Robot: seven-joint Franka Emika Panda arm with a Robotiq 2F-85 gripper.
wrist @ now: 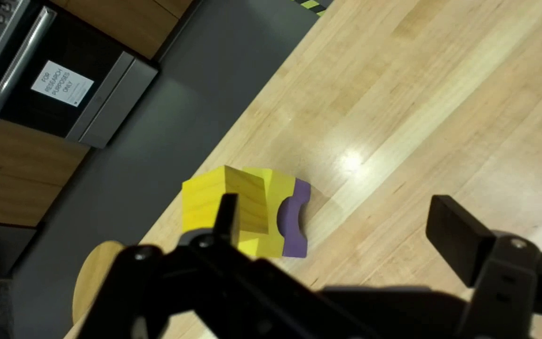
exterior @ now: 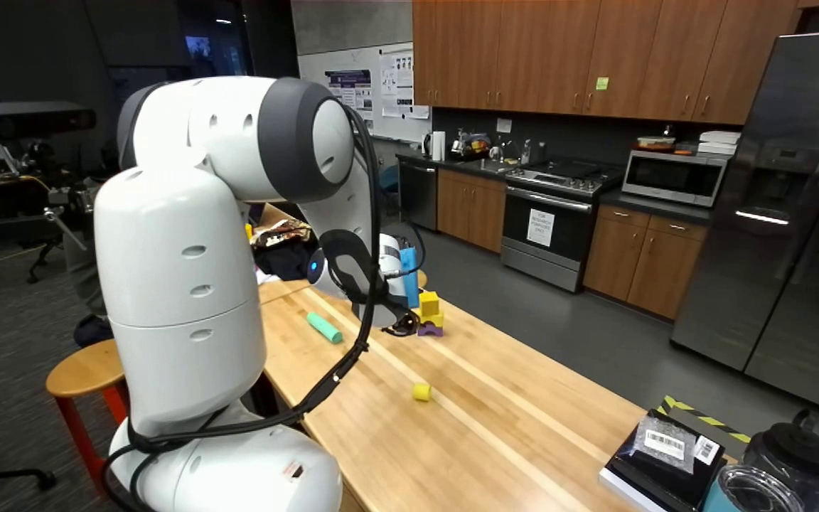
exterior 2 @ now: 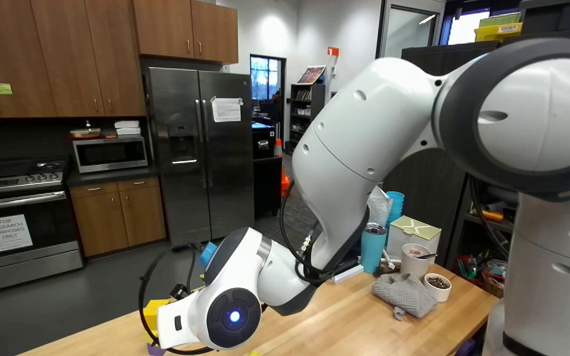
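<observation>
In the wrist view my gripper (wrist: 334, 207) stands open, its fingers wide apart with tabletop and some blocks seen between them. Beside its left finger is a stack of blocks: a yellow cube (wrist: 203, 200) on a yellow block (wrist: 275, 188), which rests on a purple arched block (wrist: 295, 226). That finger covers part of the cube; whether they touch I cannot tell. In an exterior view the gripper (exterior: 404, 325) is low over the table beside the purple block (exterior: 430, 330). A green cylinder (exterior: 324, 327) and a small yellow cylinder (exterior: 421, 392) lie on the wooden table (exterior: 495, 427).
The stack stands near the table's long edge. At the table's end are a black book (exterior: 665, 455), a dark jar (exterior: 790, 455) and a blue tumbler (exterior 2: 373, 247). A grey cloth (exterior 2: 406, 294), a white mug (exterior 2: 415, 262) and a small bowl (exterior 2: 437, 288) are there too.
</observation>
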